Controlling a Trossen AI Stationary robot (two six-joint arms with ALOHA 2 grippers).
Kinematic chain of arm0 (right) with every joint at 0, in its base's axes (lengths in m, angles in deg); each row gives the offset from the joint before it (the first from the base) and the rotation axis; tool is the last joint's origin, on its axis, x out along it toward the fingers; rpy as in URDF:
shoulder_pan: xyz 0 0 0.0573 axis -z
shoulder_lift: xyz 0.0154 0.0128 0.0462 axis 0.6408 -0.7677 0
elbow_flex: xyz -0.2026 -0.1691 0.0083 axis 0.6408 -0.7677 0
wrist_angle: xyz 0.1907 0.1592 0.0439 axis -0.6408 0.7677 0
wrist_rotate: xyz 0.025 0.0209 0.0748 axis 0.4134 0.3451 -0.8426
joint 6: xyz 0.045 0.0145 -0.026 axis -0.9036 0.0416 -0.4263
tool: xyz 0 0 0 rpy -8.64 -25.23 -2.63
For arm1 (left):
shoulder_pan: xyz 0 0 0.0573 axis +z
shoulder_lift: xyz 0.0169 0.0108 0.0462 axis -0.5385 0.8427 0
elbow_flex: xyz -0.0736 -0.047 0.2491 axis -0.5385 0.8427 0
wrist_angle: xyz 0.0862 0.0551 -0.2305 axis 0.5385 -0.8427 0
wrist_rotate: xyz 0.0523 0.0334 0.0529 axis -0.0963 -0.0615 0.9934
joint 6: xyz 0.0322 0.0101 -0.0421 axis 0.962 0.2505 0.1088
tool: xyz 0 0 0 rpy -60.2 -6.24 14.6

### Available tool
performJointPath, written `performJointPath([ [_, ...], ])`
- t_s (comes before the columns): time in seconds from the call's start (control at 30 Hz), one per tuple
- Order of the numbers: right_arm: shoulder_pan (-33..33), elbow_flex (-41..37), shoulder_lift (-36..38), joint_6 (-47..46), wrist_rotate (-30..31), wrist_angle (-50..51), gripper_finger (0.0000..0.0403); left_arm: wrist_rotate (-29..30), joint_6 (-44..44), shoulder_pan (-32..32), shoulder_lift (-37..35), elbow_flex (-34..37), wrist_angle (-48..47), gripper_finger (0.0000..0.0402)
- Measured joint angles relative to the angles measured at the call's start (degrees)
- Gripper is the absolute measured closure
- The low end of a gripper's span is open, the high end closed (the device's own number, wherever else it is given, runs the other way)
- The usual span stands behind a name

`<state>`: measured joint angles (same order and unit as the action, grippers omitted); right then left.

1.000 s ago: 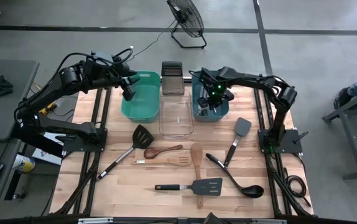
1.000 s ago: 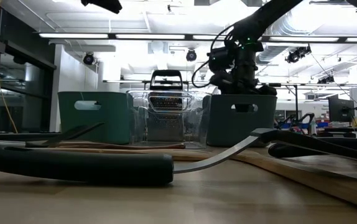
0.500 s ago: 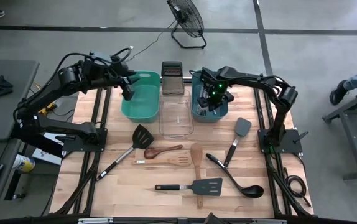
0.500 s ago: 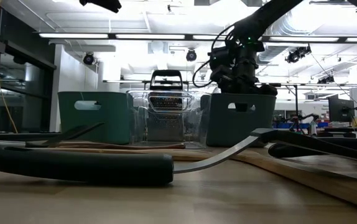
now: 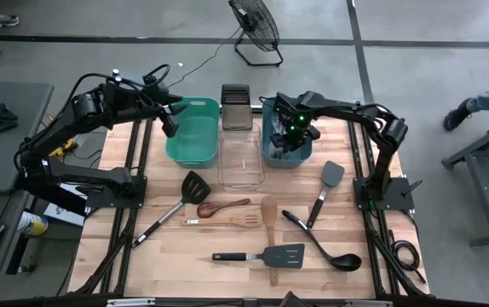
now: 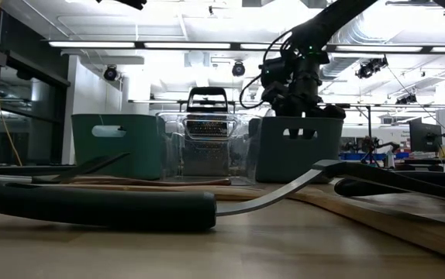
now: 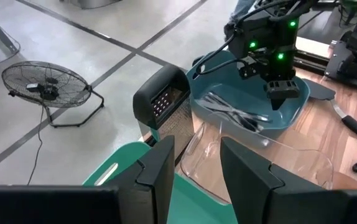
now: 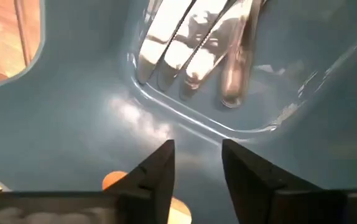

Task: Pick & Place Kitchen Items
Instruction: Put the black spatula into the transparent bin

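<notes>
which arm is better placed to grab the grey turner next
Right. Its claw hangs open over the blue tub, and the grey turner lies on that side. The left claw is by the teal tub.

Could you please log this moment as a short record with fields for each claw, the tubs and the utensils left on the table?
right claw: over the blue tub, fingers apart, nothing between them
left claw: above the teal tub, fingers apart, empty
blue tub contents: silver metal utensils
clear tub: between the other two, looks empty
on the table: black turners, a black ladle, wooden spoons and spatulas
</notes>
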<state>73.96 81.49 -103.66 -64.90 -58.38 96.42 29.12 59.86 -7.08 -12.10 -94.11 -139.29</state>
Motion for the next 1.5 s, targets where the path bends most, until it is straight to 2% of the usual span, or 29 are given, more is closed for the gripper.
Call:
performJointPath([
  [0.2, 0.10, -0.07, 3.69, -0.60, 2.07, -0.60, 0.0259, -0.02, -0.75, 0.00, -0.20, 0.00, -0.15, 0.0274],
  [0.57, -0.24, -0.07, 15.49, -3.69, 6.65, 2.18, 0.0259, -0.04, -2.41, 0.00, -0.52, 0.00, -2.36, 0.0274],
  [0.73, -1.94, -0.04, 19.60, -5.80, 12.48, 5.19, 0.0259, -0.04, -2.42, 0.01, -1.21, 0.00, -2.61, 0.0274],
  [0.87, -4.63, 0.00, 21.27, -8.83, 15.95, 8.79, 0.0259, -0.05, -2.43, 0.00, -2.14, 0.00, -3.08, 0.0274],
  [1.17, -15.18, 0.00, 21.71, -10.49, 21.27, 16.57, 0.0259, -0.09, -2.79, 0.00, -3.19, 0.00, -5.12, 0.0274],
  [1.3, -19.49, 0.00, 21.71, -11.46, 22.36, 19.67, 0.0259, -0.09, -6.02, 0.00, -3.34, 0.00, -7.10, 0.0274],
  [1.5, -25.85, -0.67, 22.18, -13.28, 27.29, 21.75, 0.0259, -0.95, -12.24, -0.25, -4.81, 2.12, -7.67, 0.0274],
])
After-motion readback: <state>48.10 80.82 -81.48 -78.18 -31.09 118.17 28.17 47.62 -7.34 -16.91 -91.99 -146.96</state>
